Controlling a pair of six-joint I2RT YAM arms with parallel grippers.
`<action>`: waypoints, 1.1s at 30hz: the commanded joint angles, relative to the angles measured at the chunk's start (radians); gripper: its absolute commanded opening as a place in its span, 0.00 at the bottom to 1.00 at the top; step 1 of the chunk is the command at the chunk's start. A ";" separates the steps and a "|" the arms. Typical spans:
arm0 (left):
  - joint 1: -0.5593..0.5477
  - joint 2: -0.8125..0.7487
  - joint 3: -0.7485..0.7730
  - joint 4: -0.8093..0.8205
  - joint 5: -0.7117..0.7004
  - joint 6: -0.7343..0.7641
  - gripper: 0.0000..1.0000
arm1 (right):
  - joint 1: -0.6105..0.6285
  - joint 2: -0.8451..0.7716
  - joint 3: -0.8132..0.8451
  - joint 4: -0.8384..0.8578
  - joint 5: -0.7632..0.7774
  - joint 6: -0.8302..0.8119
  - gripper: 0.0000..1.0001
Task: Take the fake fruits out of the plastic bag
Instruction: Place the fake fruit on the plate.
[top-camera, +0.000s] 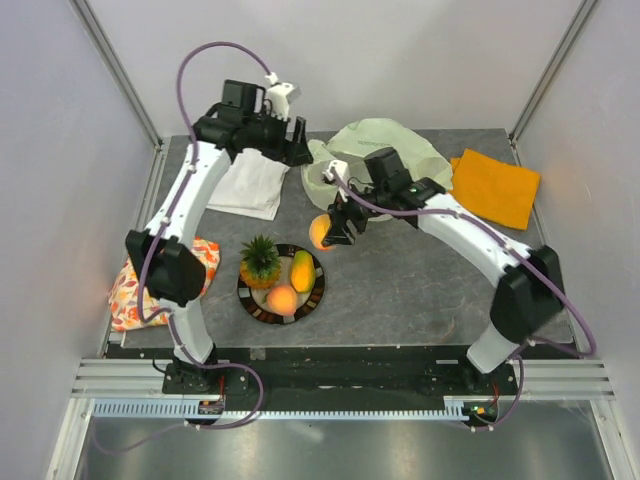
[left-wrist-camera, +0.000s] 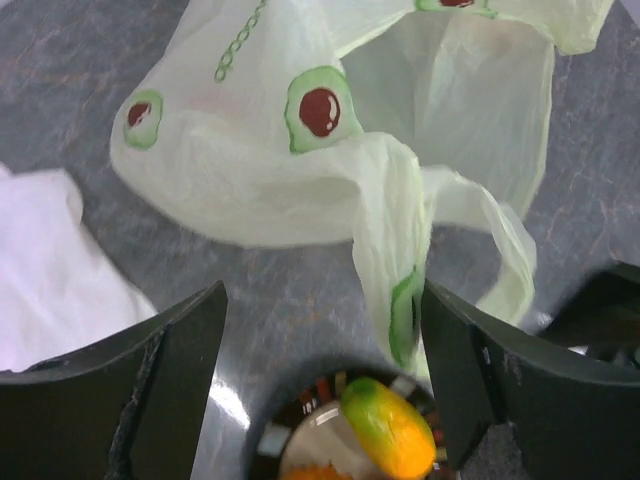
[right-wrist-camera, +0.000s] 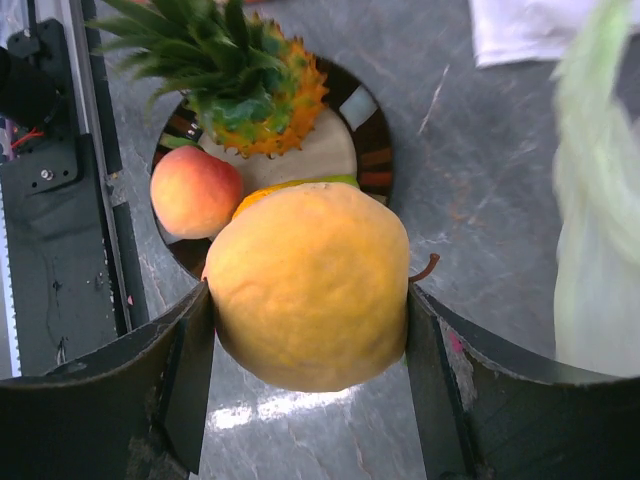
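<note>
My right gripper (top-camera: 327, 232) is shut on a yellow-orange round fruit (right-wrist-camera: 310, 285) with a brown stem and holds it above the table, just right of the plate (top-camera: 250, 298). On the plate lie a pineapple (top-camera: 260, 262), a mango (top-camera: 302, 270) and a peach (top-camera: 282, 299). The pale-green plastic bag (top-camera: 390, 145) lies crumpled at the back. My left gripper (top-camera: 298, 148) is open at the bag's left edge; in the left wrist view the bag (left-wrist-camera: 250, 170) hangs in front, a handle loop close to the right finger (left-wrist-camera: 500, 390).
A white folded cloth (top-camera: 250, 185) lies left of the bag. A flat orange cloth (top-camera: 495, 185) lies at the back right. A floral patterned cloth (top-camera: 130, 290) sits at the left edge by the left arm.
</note>
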 joint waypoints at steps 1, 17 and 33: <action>0.131 -0.258 -0.082 0.024 0.053 -0.073 0.84 | 0.038 0.175 0.132 0.040 -0.009 0.051 0.05; 0.335 -0.503 -0.387 0.017 0.087 -0.056 0.82 | 0.118 0.538 0.459 -0.064 -0.035 -0.122 0.09; 0.376 -0.502 -0.480 0.007 0.113 -0.078 0.82 | 0.184 0.590 0.412 -0.045 0.057 -0.219 0.13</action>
